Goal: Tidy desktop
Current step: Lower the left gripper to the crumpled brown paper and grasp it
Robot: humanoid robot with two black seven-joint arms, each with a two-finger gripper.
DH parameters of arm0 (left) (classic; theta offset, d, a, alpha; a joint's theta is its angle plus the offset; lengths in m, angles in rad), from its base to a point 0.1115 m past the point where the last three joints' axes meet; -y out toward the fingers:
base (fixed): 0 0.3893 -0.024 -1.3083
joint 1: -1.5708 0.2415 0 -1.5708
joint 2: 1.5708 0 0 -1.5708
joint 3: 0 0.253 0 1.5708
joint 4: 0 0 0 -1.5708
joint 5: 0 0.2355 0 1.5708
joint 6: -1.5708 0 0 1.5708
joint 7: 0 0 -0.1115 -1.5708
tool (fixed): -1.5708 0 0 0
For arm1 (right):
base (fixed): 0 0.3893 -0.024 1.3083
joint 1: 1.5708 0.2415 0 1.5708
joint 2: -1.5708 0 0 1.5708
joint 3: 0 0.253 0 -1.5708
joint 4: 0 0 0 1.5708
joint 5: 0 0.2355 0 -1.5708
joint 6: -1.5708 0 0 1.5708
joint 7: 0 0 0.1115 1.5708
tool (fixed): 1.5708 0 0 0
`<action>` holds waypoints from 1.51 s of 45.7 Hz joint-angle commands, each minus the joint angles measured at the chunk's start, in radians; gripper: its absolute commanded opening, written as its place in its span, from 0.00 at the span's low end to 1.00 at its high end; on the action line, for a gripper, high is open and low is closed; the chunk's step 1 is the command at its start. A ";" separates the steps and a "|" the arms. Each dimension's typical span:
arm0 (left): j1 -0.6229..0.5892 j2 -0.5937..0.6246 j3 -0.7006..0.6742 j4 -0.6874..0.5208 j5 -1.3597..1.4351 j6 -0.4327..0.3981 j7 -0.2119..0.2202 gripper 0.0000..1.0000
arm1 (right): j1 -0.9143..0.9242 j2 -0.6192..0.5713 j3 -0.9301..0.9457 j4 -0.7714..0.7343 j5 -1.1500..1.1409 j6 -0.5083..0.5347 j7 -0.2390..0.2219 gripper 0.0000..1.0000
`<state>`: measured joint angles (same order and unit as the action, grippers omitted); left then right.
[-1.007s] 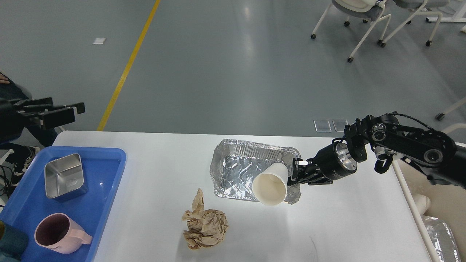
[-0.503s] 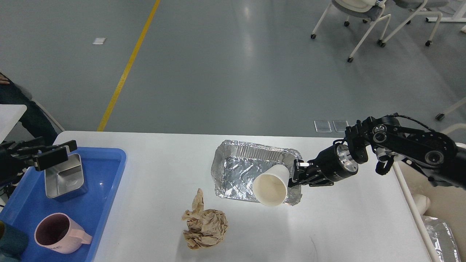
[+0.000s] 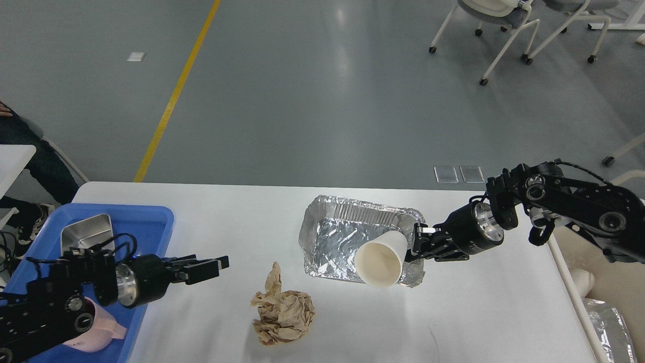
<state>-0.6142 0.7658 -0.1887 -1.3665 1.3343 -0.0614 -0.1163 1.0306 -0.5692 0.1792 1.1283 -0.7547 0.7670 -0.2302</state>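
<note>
The white desktop [image 3: 227, 217] holds a crumpled foil tray [image 3: 337, 232], a wad of crumpled brown paper [image 3: 284, 313] and a blue plastic tray [image 3: 153, 217] at the left. My right gripper [image 3: 414, 243] is shut on the side of a white paper cup [image 3: 380, 258]. The cup is tilted with its mouth towards me, over the foil tray's front right corner. My left gripper [image 3: 209, 264] points right, low over the desktop between the blue tray and the brown paper. Its fingers are wide open and hold nothing.
In the blue tray lie a steel box [image 3: 88, 229] and a pink mug [image 3: 103, 337], partly hidden by my left arm. A cream bin [image 3: 599, 302] with foil in it stands off the desktop's right edge. Chairs stand on the floor behind.
My left arm swung from the far left down and right, across the blue tray and out over the desktop. My right gripper, the cup and the foil tray shifted slightly right.
</note>
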 commanded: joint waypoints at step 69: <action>0.070 0.030 -0.047 -0.049 0.183 -0.124 -0.105 0.01 | -0.003 0.005 0.008 -0.002 0.000 -0.011 0.000 0.00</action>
<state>-0.5418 0.7034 -0.1538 -1.3286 1.5281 -0.1413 -0.1951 1.0277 -0.5618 0.1873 1.1244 -0.7547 0.7568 -0.2302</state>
